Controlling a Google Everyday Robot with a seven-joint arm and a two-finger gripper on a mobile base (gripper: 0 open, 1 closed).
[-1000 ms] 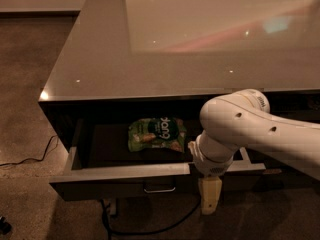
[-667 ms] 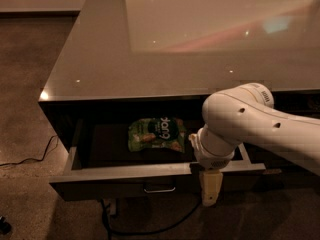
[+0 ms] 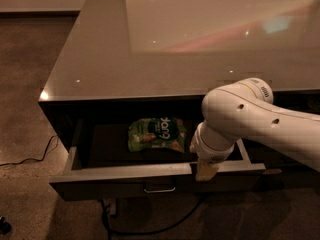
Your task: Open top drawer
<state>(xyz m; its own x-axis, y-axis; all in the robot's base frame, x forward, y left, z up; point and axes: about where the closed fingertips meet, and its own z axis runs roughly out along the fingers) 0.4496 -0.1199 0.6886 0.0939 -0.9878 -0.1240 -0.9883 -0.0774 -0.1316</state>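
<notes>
The top drawer [image 3: 110, 188] stands pulled out from under the counter, showing its dark front, its small metal pull [image 3: 159, 188] at the centre, and its grey sides and rim. My gripper [image 3: 205, 171] hangs from the white arm [image 3: 240, 119]. It points down at the drawer's front rim, right of the pull and right of centre. A green snack bag [image 3: 156, 134] lies flat inside the drawer, left of the gripper. The arm hides the drawer's right rear part.
A glossy grey countertop [image 3: 150, 49] overhangs the back of the drawer. A dark cable [image 3: 30, 159] runs over the speckled floor at the left. Another cable [image 3: 150, 231] loops on the floor under the drawer front.
My gripper has moved back from in front of the drawer front to its top rim, and the arm has shifted slightly right. The drawer and the bag have not moved.
</notes>
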